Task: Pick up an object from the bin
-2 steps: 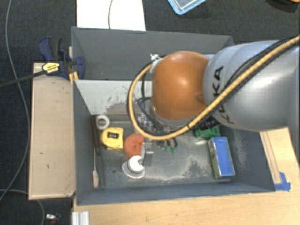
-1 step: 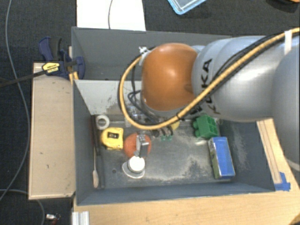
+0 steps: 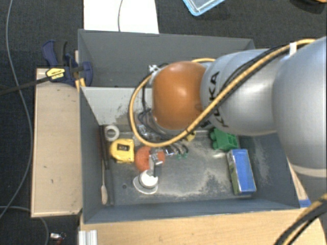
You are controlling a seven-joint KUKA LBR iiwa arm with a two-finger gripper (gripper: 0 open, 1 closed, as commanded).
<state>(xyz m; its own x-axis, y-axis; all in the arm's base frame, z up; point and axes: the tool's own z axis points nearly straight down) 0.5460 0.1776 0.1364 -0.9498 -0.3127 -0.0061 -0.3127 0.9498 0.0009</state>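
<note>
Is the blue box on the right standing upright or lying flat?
Lying flat: the blue box rests lengthwise on the bin floor, its broad face up.

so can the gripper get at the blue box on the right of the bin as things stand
Probably yes. The blue box lies flat with nothing on top, only a green thing near one end. The gripper is over by an orange round thing, so it would need to shift across.
</note>
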